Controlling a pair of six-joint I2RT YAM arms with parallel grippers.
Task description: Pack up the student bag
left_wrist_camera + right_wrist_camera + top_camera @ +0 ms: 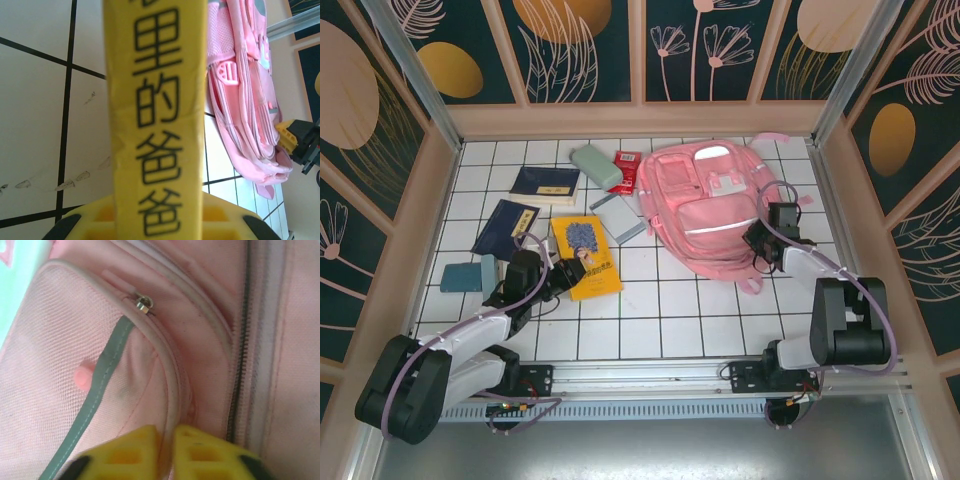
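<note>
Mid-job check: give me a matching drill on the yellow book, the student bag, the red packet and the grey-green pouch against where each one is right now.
Things:
1. yellow book
2. student bag
3. red packet
4. grey-green pouch

Places:
A. far back, just left of the red packet
B. gripped by the left gripper
C. pinched by the right gripper
D. between the pouch and the bag

Pairs: 1-B, 2-C, 3-D, 4-A

I see student bag (715, 205) lying flat, front up, on far right part of tiled tabletop (670, 310), top loop toward near edge. Pink fabric, front pockets, pale reflective strips, white buckles. Close up: mesh pocket, grey strip, dark zip line alongside.
</note>
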